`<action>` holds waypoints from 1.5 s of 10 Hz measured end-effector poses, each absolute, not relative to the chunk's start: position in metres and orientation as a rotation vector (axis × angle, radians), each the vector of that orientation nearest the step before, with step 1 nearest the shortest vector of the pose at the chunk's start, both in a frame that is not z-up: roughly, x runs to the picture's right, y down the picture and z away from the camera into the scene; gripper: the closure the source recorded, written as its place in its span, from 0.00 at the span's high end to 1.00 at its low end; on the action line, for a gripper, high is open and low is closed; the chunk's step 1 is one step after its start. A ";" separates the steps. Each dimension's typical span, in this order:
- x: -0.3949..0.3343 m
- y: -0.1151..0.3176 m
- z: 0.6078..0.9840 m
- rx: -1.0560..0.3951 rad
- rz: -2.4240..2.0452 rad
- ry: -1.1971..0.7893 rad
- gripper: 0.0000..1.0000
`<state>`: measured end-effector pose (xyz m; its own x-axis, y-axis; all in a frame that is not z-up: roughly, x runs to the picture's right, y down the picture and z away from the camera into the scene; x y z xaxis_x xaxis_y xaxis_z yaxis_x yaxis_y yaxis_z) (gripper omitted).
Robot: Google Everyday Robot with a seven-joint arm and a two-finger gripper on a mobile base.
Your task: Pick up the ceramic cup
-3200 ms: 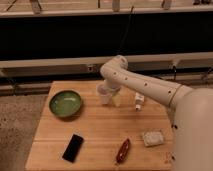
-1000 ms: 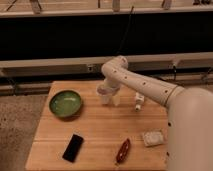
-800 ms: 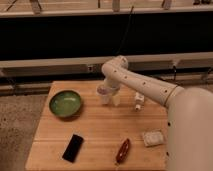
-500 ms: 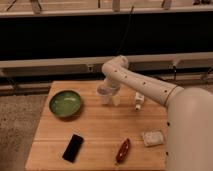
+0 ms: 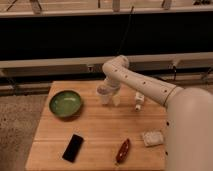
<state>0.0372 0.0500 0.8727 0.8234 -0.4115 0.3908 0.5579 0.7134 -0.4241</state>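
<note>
Nearest on the table [image 5: 95,127]: black phone [image 5: 73,148] at 7 o'clock, reddish-brown item [image 5: 123,150] at 5, pale packet [image 5: 152,137] at 4. Farther back: green bowl [image 5: 65,103] at 10, white tube [image 5: 138,100] at 2. At 12, ceramic cup [image 5: 103,96], apparently resting on the wood, claw [image 5: 109,94] lowered right against it. Cannot tell whether clamped or apart. Approach seemingly done; lift not yet made.

matt, pale wooden plank table [image 5: 95,131]; glossy round green bowl [image 5: 65,103]; smooth, small whitish, faintly translucent ceramic cup [image 5: 103,95]; smooth white plastic-looking gripper [image 5: 110,93] close against that cup; smooth flat black rectangular slab [image 5: 73,148].
</note>
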 end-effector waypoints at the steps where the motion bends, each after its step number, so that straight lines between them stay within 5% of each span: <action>1: 0.037 0.050 0.873 -0.558 -0.545 -0.282 0.80; 15: 0.039 0.053 0.875 -0.576 -0.540 -0.322 0.80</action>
